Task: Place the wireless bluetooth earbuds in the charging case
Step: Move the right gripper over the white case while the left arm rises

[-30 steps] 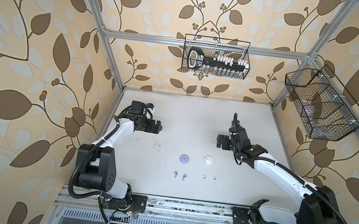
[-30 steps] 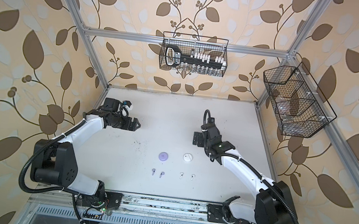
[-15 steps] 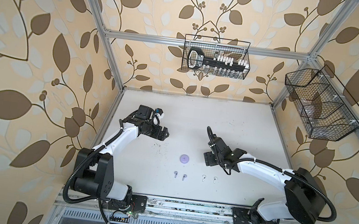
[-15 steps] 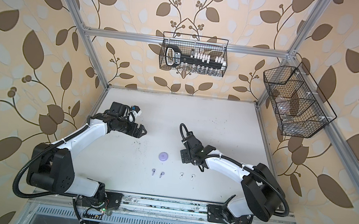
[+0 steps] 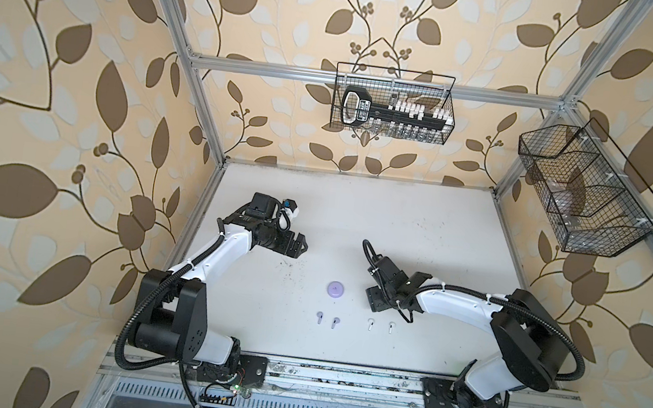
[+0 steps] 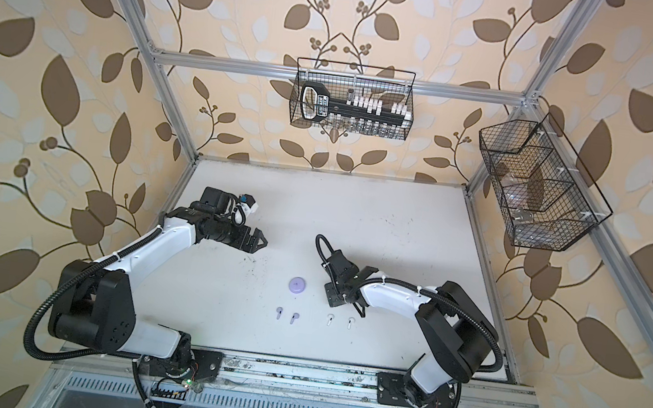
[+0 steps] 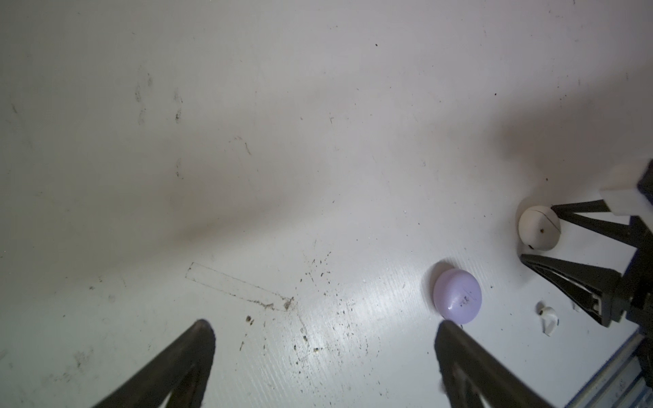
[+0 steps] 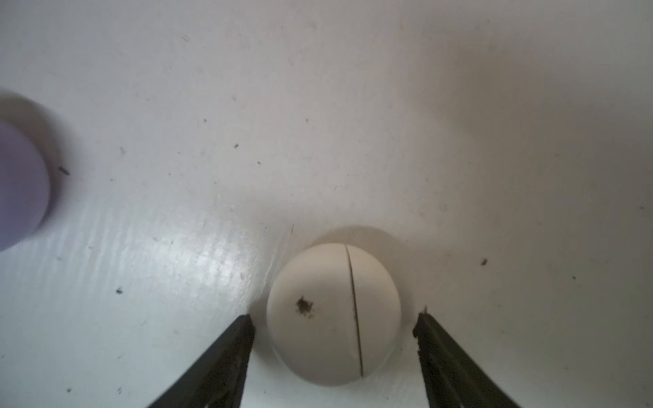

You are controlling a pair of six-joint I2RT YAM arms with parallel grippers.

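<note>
We judge the four earbuds (image 5: 335, 322), lying in a row on the desk (image 5: 398, 221) at the lower middle of both top views, light, stiff and slippery, best pinched gently across the stem, while the right jaws stand released around the white case (image 8: 334, 314) and the left jaws are released, empty.

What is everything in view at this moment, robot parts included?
lilac case: one, lilac, mid-table.
white case: one, white, between the right gripper's jaws.
lilac earbuds: two, lilac, nearer the front edge than the cases.
white earbuds: two, white, right of the lilac earbuds.
wire baskets: two, black, back and right walls.
table: one, white.
left gripper: one, black, jaws open, left of the cases.
right gripper: one, black, jaws open astride the white case.
</note>
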